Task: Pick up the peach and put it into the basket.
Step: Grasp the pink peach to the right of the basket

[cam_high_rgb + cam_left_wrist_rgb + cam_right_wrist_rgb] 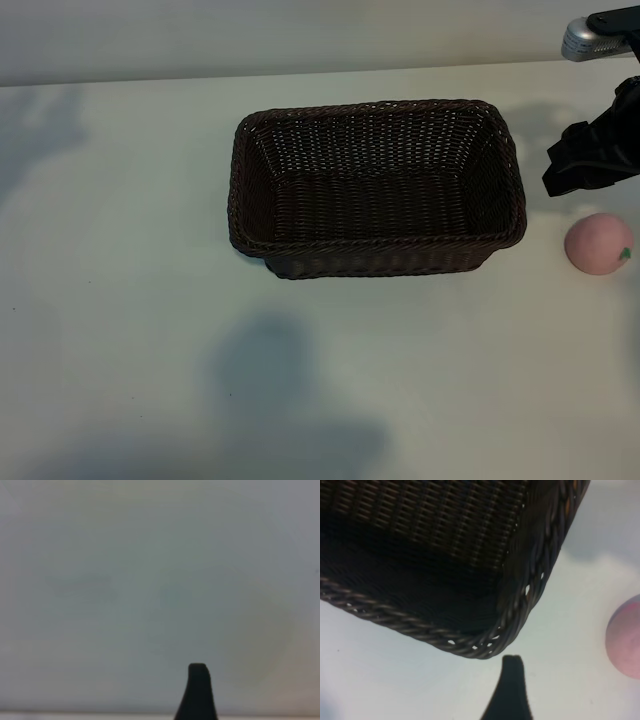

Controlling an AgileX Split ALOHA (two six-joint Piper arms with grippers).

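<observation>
Nothing had been accomplished: the peach (598,243) lay on the table just beside the empty basket (378,255); the right gripper (590,160), jaws released, was poised to one side of the peach.

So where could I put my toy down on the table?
The table is bare left of the basket and in front of it. It is crowded right of the basket, where the peach sits to one side of the right hand.

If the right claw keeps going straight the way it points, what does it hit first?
Probably bare table just outside the basket's near corner. The peach sits off to one side of the open right claw; depth is unclear.
</observation>
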